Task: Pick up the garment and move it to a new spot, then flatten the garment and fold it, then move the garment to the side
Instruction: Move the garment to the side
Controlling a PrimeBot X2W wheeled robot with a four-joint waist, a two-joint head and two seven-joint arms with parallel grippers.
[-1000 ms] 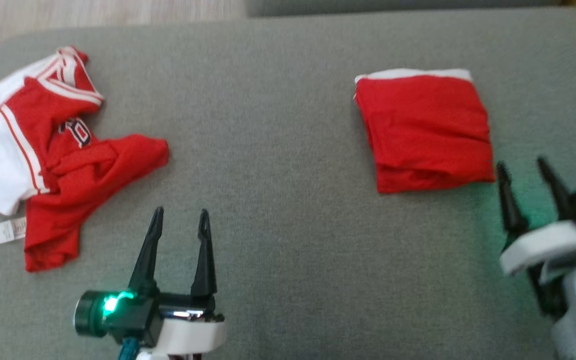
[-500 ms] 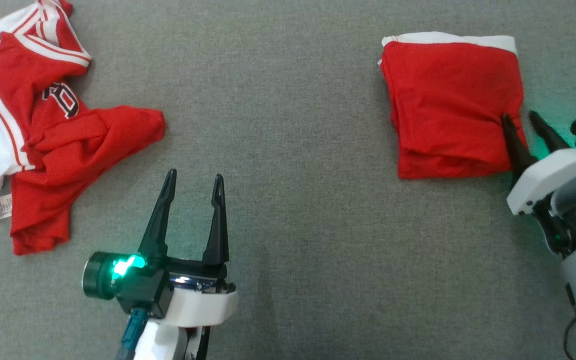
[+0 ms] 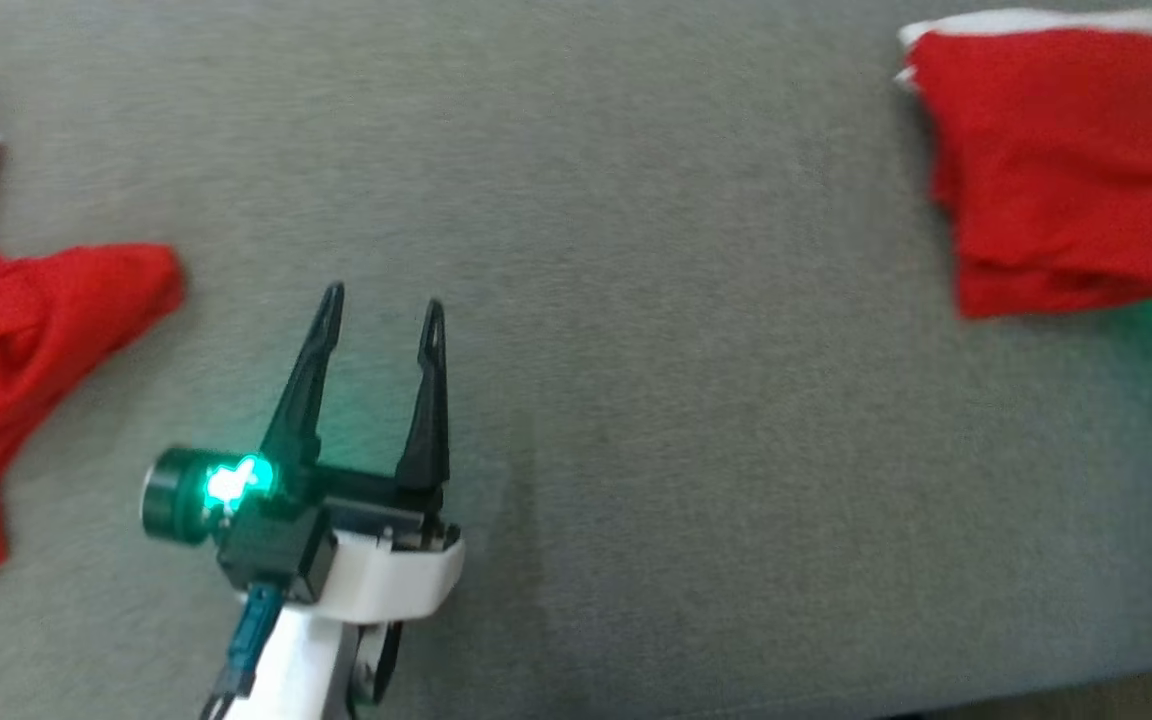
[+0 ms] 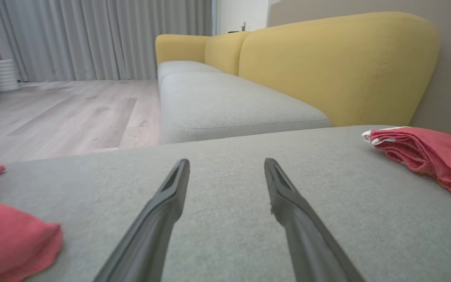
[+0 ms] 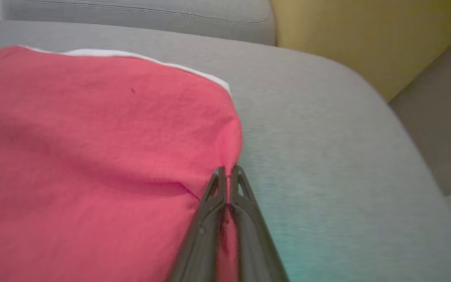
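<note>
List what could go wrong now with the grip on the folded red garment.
1. The right tool pinches just the edge of the folded garment; pulling may peel off layers and undo the fold.
2. The left tool hovers open far off, so the rest would likely sag or drag.

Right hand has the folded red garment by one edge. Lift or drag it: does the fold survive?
Probably floppy: the folded red garment puckers where the right hand pinches it. Lifted by that edge, its loose layers would likely hang open. Dragged, it may bunch on the textured grey cushion.
</note>
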